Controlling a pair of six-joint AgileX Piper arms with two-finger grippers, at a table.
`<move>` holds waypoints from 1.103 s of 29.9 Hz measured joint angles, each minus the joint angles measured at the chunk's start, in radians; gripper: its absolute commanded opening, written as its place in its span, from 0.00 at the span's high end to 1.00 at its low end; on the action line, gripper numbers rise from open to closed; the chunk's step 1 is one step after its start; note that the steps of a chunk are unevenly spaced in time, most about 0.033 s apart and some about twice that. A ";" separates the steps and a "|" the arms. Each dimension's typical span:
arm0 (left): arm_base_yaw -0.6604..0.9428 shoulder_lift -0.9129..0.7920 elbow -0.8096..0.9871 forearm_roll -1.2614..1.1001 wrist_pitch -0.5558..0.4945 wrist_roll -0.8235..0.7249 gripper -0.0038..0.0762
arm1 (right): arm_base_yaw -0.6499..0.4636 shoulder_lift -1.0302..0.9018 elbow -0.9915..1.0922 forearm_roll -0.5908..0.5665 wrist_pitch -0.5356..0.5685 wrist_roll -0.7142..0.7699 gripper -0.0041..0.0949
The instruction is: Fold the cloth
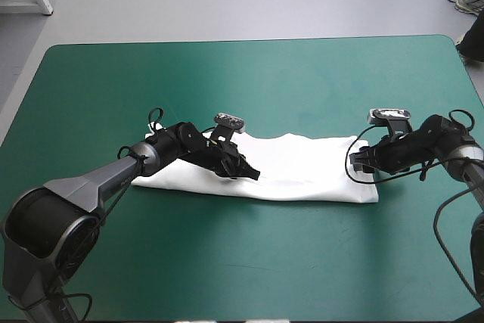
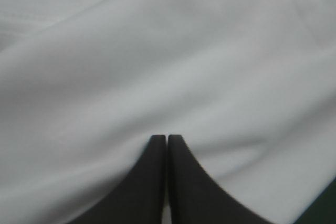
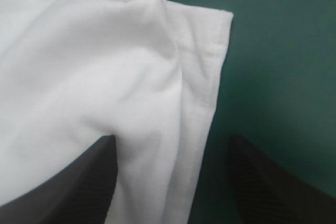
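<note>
One soft, creased white T-shirt (image 1: 302, 172) lies as a long folded band on the smooth teal-green cover (image 1: 227, 88). Of two black, fin-shaped grippers, the left gripper (image 2: 166, 139) rests on the cloth, jaws shut; the right gripper (image 3: 170, 140) is spread, the stitched hem between its jaws

1. The far third of the teal-green cover (image 1: 242, 81) lies bare from the left edge to the right.
2. The near strip is bare too, except where the left arm (image 1: 98, 183) crosses it at the left, and the right arm and its cable at the right.
3. The T-shirt (image 1: 306, 172), a long band, bars the middle. The left gripper (image 1: 253, 174) lies on its left part, fingers pinched together.
4. The right gripper (image 1: 357, 163), fingers apart, blocks its right end.
</note>
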 measured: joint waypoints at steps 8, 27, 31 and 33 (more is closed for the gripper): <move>0.000 0.001 0.000 -0.001 -0.003 0.000 0.93 | -0.004 0.060 -0.021 0.056 0.012 -0.045 0.67; 0.000 0.001 0.000 -0.001 -0.005 0.000 0.93 | -0.004 0.032 -0.091 0.145 0.102 -0.133 0.97; 0.000 0.001 0.000 -0.002 -0.007 0.000 0.93 | -0.004 -0.007 -0.154 0.179 0.152 -0.134 0.97; 0.000 0.001 0.000 -0.002 -0.010 0.000 0.93 | -0.002 -0.013 -0.179 0.196 0.175 -0.134 0.97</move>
